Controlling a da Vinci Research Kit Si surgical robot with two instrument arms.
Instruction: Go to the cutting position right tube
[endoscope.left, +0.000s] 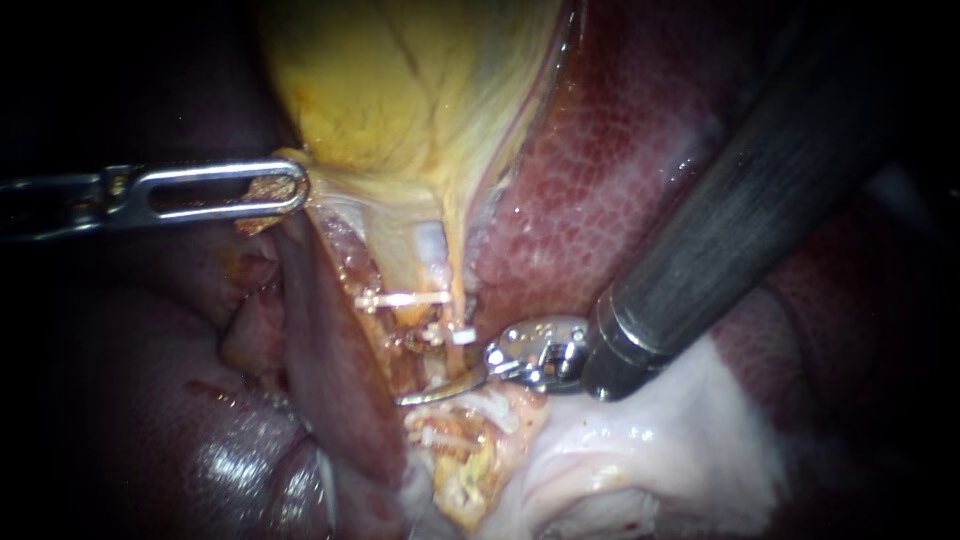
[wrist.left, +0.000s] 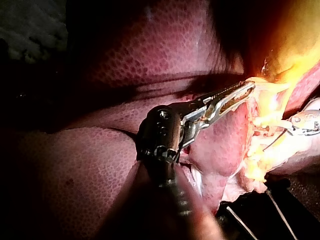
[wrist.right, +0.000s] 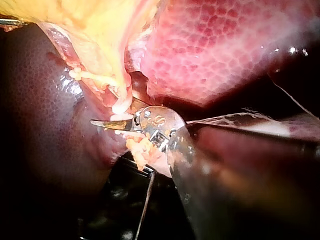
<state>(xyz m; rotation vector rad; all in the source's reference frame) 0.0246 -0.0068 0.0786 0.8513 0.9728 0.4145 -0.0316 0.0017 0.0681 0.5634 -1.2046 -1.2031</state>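
Left instrument (endoscope.left: 292, 190): pincer closed on the lower edge of the gallbladder (endoscope.left: 400, 90). Yellow tissue is pinched at its tip, and the left wrist view shows the same grip.

Right instrument (endoscope.left: 438, 390): the shaft lies across the liver (endoscope.left: 610, 150). One thin curved blade shows past the wrist joint. The second blade is not made out in any view, so I cannot tell whether this pincer is wide or narrow.

Right tube (endoscope.left: 456, 290): a pale strand running down from the gallbladder, just ahead of the right pincer and a little above the visible blade. I cannot confirm that they touch. A clip (endoscope.left: 460, 337) sits on the tube close to the blade. A second clip (endoscope.left: 400, 298) lies further out, beyond the blade tip.

The right wrist view shows a whitish stub directly over the blade. Pale fatty tissue (endoscope.left: 470, 470) lies under the pincer.
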